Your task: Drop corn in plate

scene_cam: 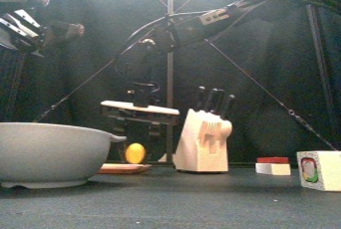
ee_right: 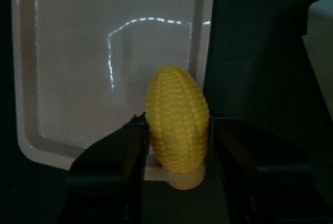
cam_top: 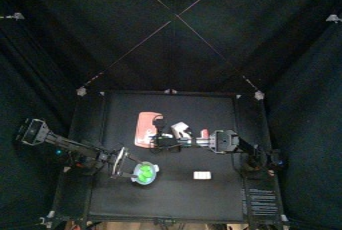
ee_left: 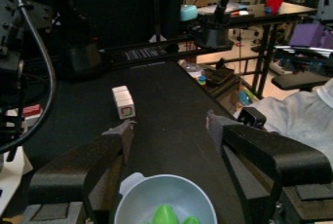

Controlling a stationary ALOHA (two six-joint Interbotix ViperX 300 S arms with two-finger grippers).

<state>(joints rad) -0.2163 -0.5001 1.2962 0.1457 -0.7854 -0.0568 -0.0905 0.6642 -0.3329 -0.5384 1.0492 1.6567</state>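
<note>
Your right gripper point(ee_right: 169, 160) holds the corn point(ee_right: 177, 121) between its jaws, long axis pointing toward the plate point(ee_right: 92, 62), which lies directly beyond; carry it forward over the plate.

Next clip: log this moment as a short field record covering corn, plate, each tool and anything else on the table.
corn: yellow cob between the right tool's jaws, lying partly over the plate's rim
plate: pinkish-red, rectangular, nothing else on it in the right wrist view
right tool: shut on the corn, over the plate's edge
left tool: open, above a round dish with green contents
other items: small white block near the table's front edge
</note>
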